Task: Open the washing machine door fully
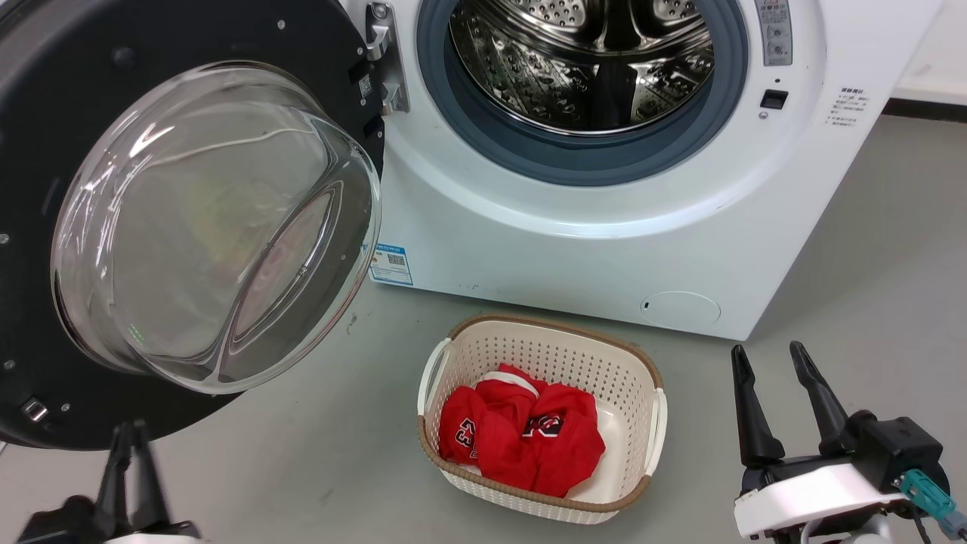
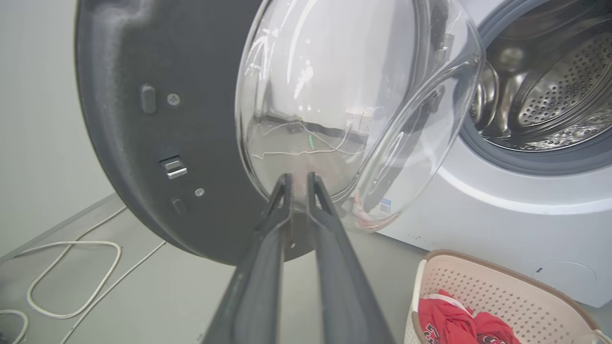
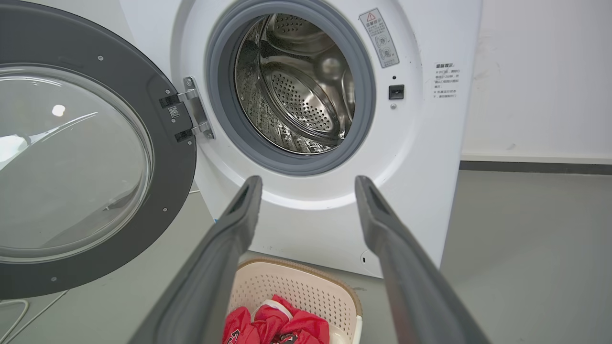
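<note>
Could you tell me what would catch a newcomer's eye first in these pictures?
The washing machine door, black with a clear domed bowl, hangs wide open at the left of the head view, baring the steel drum behind. Before the machine stands a pale basket holding red clothing. The left gripper, shut, points at the door.

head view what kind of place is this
Likely a laundry area: a white front-load washing machine with its door swung open, and a basket of red clothes on a bare grey floor.
</note>
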